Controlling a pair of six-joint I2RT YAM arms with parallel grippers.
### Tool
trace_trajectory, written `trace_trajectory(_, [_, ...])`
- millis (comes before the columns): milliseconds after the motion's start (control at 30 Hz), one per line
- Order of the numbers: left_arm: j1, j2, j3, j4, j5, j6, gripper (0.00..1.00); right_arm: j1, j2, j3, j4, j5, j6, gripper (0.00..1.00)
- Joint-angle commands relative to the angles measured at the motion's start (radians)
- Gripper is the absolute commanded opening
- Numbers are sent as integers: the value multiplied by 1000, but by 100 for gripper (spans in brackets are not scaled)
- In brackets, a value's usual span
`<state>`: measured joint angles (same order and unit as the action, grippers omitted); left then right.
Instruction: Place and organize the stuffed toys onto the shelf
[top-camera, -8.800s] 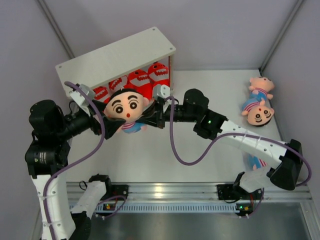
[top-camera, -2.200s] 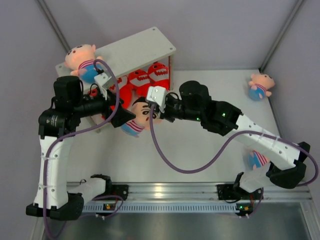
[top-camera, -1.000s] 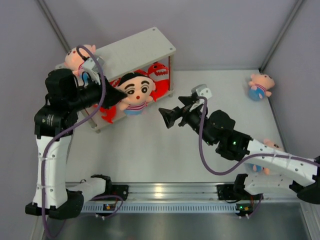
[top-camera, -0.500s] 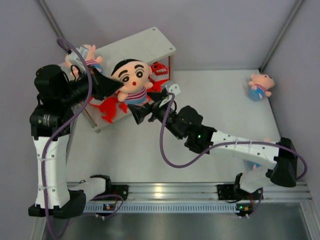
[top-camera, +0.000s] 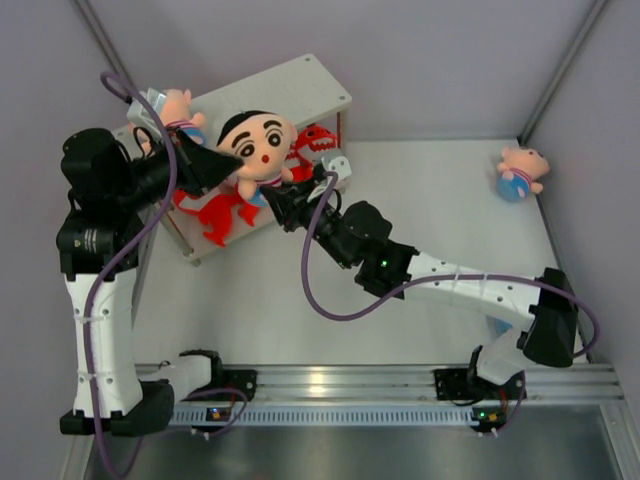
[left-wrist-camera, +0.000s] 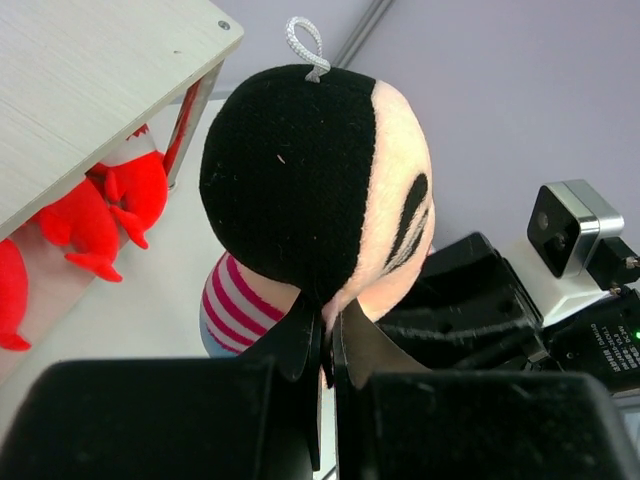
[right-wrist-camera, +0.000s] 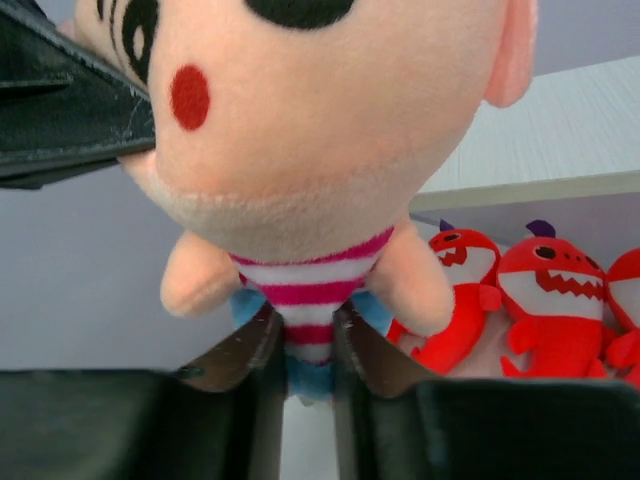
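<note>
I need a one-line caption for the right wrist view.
Right hand grips the boy doll by its striped body; red sharks stand in the shelf behind.

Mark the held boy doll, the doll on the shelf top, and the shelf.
held boy doll (top-camera: 262, 143), top external view, its face
doll on the shelf top (top-camera: 177, 103), top external view, its head
shelf (top-camera: 290, 92), top external view, bare top board

White-black arms (top-camera: 97, 330), purple cables (top-camera: 304, 280), jaws seemingly black.
</note>
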<state>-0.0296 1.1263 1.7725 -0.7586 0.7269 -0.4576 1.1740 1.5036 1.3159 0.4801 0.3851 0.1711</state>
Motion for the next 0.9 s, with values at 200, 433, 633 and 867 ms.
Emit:
trace_trajectory(200, [8, -11, 22, 65, -30, 33, 25, -77, 9, 251, -237, -24, 83, 0])
trace_trajectory(433, [8, -10, 30, 64, -156, 123, 98, -212, 159, 614, -616, -215, 105, 0])
trace_trajectory(633, [8, -13, 84, 4, -314, 241, 98, -362, 380, 1058, -964, -290, 56, 0])
trace_trajectory(867, [8, -57, 27, -30, -446, 362, 98, -471, 530, 1186, -956, -192, -15, 0])
